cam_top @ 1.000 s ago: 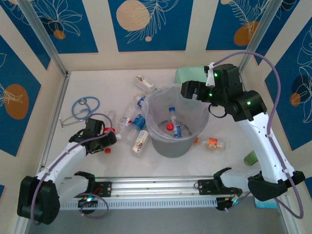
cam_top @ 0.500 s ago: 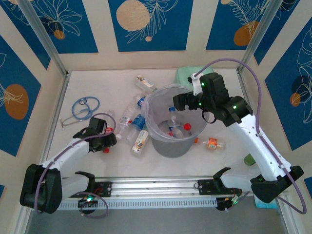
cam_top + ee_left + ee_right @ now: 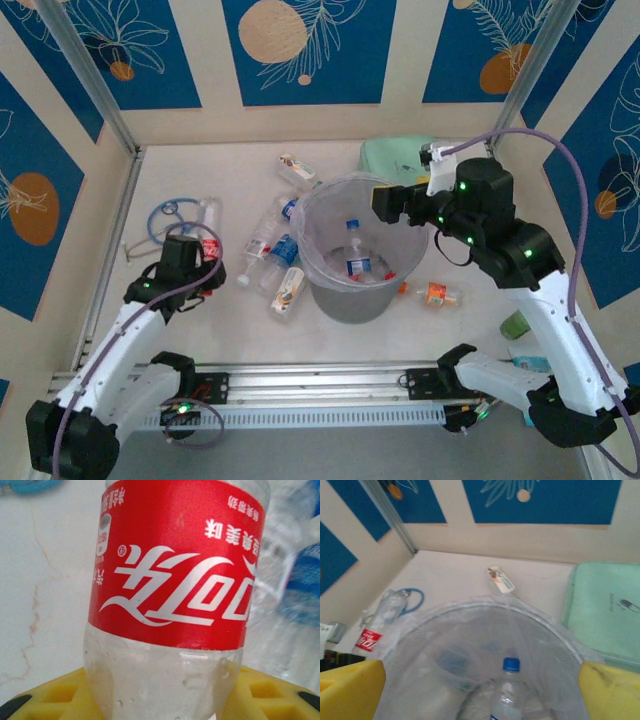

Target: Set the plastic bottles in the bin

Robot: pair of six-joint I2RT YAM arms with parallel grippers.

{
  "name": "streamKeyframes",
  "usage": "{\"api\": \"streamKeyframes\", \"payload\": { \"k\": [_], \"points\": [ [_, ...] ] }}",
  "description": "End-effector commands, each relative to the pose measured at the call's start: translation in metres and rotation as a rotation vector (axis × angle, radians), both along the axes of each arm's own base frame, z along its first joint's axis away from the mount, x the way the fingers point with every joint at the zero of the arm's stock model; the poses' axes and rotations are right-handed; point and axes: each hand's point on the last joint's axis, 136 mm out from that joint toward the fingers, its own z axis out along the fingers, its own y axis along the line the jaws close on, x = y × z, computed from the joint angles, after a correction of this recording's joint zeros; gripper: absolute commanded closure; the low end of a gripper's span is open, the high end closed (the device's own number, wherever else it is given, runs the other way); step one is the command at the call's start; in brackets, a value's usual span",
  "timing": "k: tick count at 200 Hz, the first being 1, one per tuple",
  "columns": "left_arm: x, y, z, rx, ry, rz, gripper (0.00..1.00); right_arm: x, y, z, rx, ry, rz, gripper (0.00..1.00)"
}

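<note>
Tabletop (image 3: 45, 580) at wrist range: left fingers (image 3: 45, 697) pinch the red-labelled bottle (image 3: 175, 565); right fingers (image 3: 350, 690) spread above bin (image 3: 470, 606).

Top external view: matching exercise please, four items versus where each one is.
1. orange-label bottle
2. blue-cap bottle
3. mint-green pouch
4. red-label bottle

A. between the left gripper fingers
B. inside the bin
C. lying on the table, right of the bin
D. on the table's far side, behind the bin

Pairs: 1-C, 2-B, 3-D, 4-A
</note>
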Motion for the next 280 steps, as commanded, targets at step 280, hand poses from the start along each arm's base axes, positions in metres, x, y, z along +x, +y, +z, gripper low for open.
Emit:
{"api": "streamKeyframes", "payload": {
  "k": [280],
  "points": [
    [0.036, -0.187, 0.230, -0.314, -0.441, -0.619, 1.00, 0.103, 0.152, 0.052, 0.275, 0.218, 0.532, 0.28]
  ]
}}
